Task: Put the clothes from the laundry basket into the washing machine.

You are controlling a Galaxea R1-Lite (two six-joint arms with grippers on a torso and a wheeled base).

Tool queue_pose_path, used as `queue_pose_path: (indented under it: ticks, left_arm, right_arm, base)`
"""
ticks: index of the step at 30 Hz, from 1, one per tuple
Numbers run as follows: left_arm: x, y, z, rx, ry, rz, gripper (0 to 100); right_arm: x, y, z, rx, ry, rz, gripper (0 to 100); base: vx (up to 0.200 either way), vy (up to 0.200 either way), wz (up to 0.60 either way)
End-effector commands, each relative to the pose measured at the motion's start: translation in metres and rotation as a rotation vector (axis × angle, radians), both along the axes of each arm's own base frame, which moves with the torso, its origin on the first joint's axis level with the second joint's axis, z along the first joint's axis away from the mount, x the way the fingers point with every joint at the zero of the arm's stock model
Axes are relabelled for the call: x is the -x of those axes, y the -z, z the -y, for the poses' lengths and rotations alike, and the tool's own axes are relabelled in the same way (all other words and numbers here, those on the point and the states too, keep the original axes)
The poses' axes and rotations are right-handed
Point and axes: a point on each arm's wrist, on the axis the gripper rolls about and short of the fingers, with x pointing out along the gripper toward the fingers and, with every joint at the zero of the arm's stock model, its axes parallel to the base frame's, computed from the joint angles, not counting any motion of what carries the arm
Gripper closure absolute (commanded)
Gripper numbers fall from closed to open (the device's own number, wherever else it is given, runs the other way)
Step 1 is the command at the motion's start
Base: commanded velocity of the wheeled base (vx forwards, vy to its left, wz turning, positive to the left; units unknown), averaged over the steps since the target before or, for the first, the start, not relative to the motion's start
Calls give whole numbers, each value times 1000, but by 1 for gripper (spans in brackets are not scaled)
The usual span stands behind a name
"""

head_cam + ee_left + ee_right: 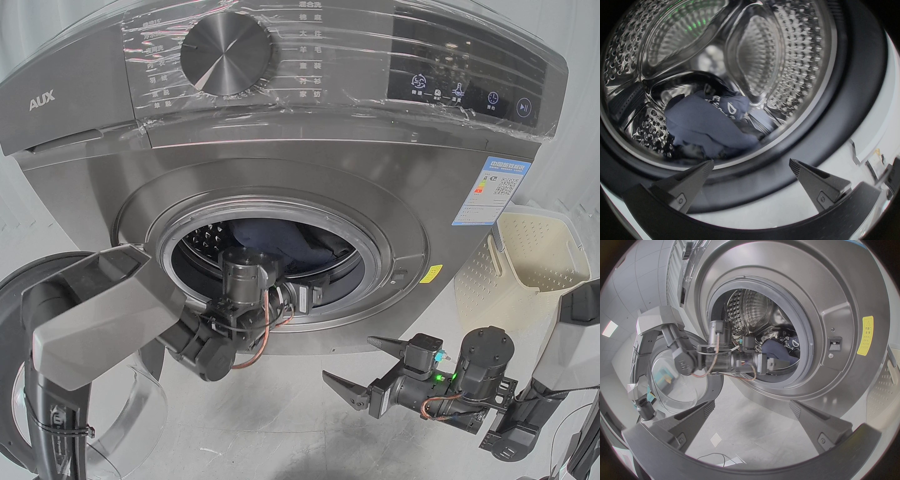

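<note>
the left claw [750, 162] is hanging open and empty at the mouth of the grey front-loading washing machine [375, 187]. the dark blue printed garment [706, 125] is lying loose in the drum, near the dark rubber door seal [850, 93]. the right claw [347, 357] is waiting open near the cream perforated plastic laundry basket [531, 250]. on pulling out, a finger risks snagging a fold and dragging the cloth out, or the wrist risks knocking the seal.

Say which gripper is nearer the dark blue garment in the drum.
Left. The left gripper sits at the drum mouth facing the dark blue garment; the right gripper hangs outside.
</note>
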Motion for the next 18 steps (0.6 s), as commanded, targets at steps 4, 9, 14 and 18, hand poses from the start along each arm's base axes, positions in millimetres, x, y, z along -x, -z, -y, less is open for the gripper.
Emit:
queue_pose_path:
  ticks: [4, 9, 14, 18]
  left_arm:
    - [151, -42, -42, -31, 218, 30, 0]
    - [182, -52, -70, 15, 215, 91, 0]
    - [202, -54, -92, 21, 197, 125, 0]
    - [220, -59, -112, 32, 181, 145, 0]
  right_arm:
    - [47, -27, 23, -25, -43, 29, 0]
    - [46, -46, 42, -100, 132, 65, 0]
    - [55, -56, 56, -129, 158, 86, 0]
    - [55, -57, 73, -126, 221, 94, 0]
  base:
    - [0, 0, 0]
    - [-80, 0, 0]
    - [-200, 0, 0]
    - [-200, 0, 0]
